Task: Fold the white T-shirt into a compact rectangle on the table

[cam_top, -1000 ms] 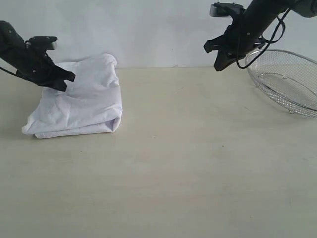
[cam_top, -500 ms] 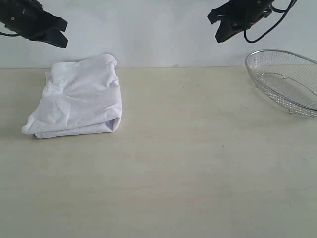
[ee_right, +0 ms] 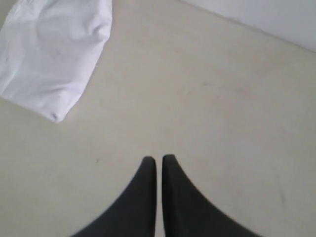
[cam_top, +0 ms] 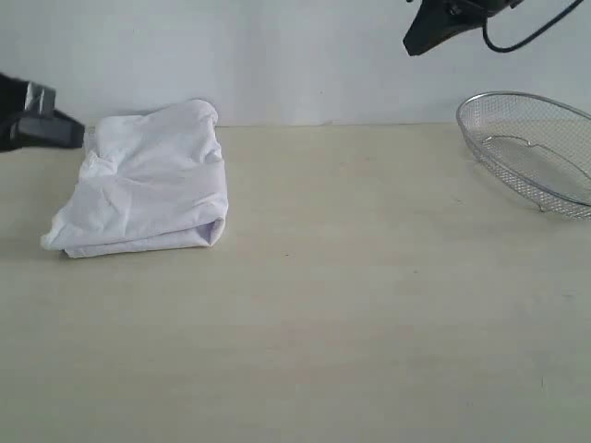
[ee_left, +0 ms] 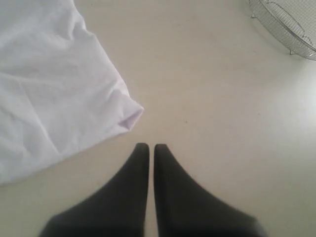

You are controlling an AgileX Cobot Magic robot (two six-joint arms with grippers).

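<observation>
The white T-shirt [cam_top: 148,185] blocks my left, the mesh basket [cam_top: 534,152] my right; between them the surface [cam_top: 369,295] lies open.

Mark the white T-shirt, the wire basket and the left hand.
white T-shirt [cam_top: 148,180]: exterior view, middle of the folded top layer.
wire basket [cam_top: 540,161]: exterior view, its mesh wall.
left hand [ee_left: 150,146]: left wrist view, between its shut fingertips.

The left tool [ee_left: 151,147] and right tool [ee_right: 159,159] have matte black tapering fingers [ee_left: 136,182]; a thin black cable [cam_top: 526,33] hangs off the right arm [cam_top: 441,18].
</observation>
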